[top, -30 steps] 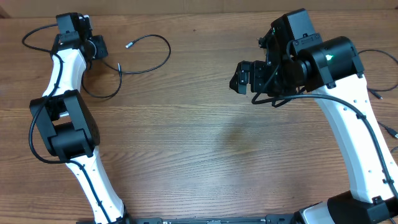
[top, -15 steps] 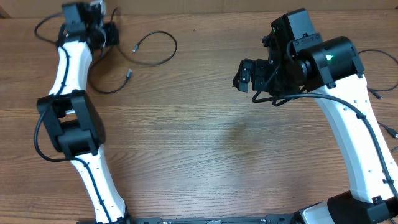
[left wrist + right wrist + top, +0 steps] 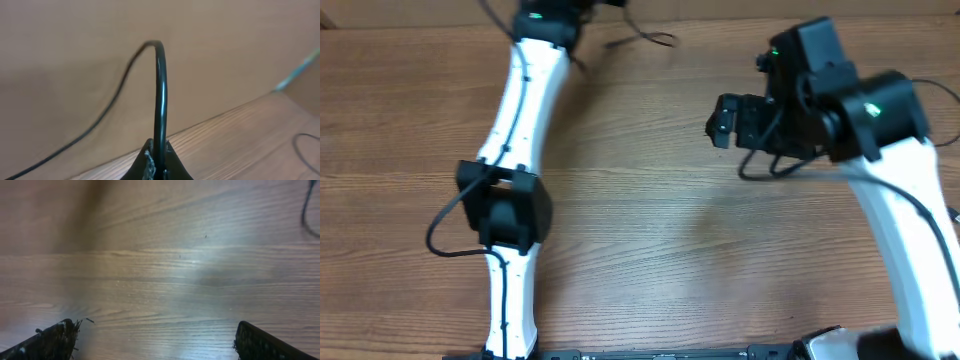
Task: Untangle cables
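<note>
Left pincer (image 3: 159,167) farther back now, cable (image 3: 161,90) clenched between its tips; right pincer (image 3: 155,336) released.

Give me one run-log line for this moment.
left end effector: shut on cable | right end effector: open, empty, over table | task: untangling unfinished

table centre (image 3: 650,250): open | left arm (image 3: 525,110) — bars left side | cable (image 3: 665,36) — far edge
</note>
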`<state>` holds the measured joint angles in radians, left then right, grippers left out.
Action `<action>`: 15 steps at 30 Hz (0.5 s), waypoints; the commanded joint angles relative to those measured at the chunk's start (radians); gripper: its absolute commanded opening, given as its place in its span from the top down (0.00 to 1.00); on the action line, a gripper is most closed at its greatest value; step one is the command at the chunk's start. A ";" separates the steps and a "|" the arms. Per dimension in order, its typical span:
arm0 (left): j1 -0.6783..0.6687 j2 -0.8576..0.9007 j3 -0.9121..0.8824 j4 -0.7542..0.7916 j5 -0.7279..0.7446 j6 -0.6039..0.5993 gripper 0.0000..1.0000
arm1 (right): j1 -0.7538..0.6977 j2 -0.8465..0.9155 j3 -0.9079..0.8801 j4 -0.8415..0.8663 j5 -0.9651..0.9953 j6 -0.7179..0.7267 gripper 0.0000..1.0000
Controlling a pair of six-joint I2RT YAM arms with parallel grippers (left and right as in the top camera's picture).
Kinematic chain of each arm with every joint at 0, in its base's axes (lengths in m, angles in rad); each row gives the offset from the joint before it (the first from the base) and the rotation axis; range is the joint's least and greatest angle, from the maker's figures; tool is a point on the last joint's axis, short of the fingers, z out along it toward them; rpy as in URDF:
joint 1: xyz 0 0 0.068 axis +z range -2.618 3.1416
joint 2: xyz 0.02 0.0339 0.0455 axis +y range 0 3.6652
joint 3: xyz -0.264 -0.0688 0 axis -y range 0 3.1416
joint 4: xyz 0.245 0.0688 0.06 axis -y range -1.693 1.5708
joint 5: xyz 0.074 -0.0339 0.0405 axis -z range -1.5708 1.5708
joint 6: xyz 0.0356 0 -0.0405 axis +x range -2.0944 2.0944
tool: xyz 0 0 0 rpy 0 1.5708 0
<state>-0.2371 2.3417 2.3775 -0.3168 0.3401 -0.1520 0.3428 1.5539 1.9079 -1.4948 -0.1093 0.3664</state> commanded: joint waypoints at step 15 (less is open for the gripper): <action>-0.175 0.163 0.019 0.209 -0.045 -0.192 0.96 | 0.004 -0.518 0.010 -0.101 0.204 0.103 0.00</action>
<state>-0.3847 2.4313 2.3840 -0.1314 0.2981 -0.2619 0.3428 1.0260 1.9129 -1.5753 0.0311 0.4179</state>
